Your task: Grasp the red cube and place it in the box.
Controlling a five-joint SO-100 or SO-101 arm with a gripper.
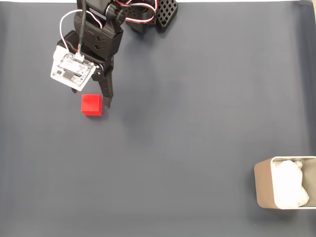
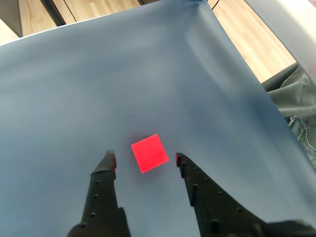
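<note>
Cube [image 2: 149, 153] sits on the counter [image 1: 197, 98], on its grey cover, upper-left in the fixed view, well apart from the box [image 1: 264, 183] at the lower-right edge. Box is open-topped w/ crumpled white paper [image 1: 290, 190] inside.

Tool [image 2: 145, 162] is spread wide, holding nothing. In the wrist view the cube lies between the two fingertips, a bit ahead of them, w/ a gap on each side. It's turned a little relative to the jaws, so the flat faces aren't square to the fingers [image 2: 109, 165]. In the fixed view one finger reaches down just beside the cube's right edge; can't tell if it touches.

Handling, as a guess: small, plain-sided, prob. light and stiff, so it shouldn't deform under a squeeze. Faces look smooth, maybe a bit slippery; a corner pinch could make it twist or pop out. Best hold is across two opposite flat faces, low to mid height, fingers centred on the faces. Cube looks about half as wide as the opening, so some margin sideways. Either rotate the wrist slightly to square up, or let the closing jaws turn the cube flat; being light, it will likely slide on the cover rather than resist. The paper in the box should cushion the drop, so no fragility worry there.
</note>
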